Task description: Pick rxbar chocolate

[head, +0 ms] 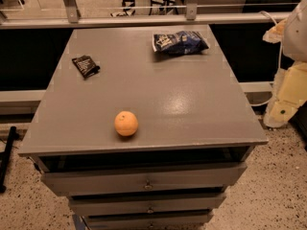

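The rxbar chocolate (85, 66) is a small flat black wrapper lying at the back left of the grey cabinet top (192, 104). It lies slightly turned and nothing touches it. My gripper shows in this view. Its pale cream and yellow fingers show at the right edge, beside the cabinet and well away from the bar.
A crinkled blue bag (180, 42) lies at the back right of the top. A round orange fruit (126, 123) sits near the front edge, left of centre. Drawers (144, 176) are below the top. A metal rail (144, 19) runs behind the cabinet.
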Robot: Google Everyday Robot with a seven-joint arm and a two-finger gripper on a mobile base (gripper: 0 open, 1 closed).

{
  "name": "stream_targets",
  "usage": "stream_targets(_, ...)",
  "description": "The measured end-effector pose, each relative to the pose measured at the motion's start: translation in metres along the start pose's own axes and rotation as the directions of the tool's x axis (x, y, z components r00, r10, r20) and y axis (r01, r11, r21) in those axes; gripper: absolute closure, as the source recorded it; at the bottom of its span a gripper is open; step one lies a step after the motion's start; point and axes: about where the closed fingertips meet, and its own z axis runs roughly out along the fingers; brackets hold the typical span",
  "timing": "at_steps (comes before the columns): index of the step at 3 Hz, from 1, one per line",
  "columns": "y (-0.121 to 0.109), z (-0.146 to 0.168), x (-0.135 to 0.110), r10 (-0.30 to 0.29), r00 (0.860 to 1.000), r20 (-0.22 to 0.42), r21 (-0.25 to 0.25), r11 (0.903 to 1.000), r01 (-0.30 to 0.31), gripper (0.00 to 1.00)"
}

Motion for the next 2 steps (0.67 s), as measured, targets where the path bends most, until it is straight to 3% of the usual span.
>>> stream_targets(2, 0.0006, 0.0047, -0.0071, -0.009, 1.000, 0.030, 0.000, 1.0000, 0.009, 0.00)
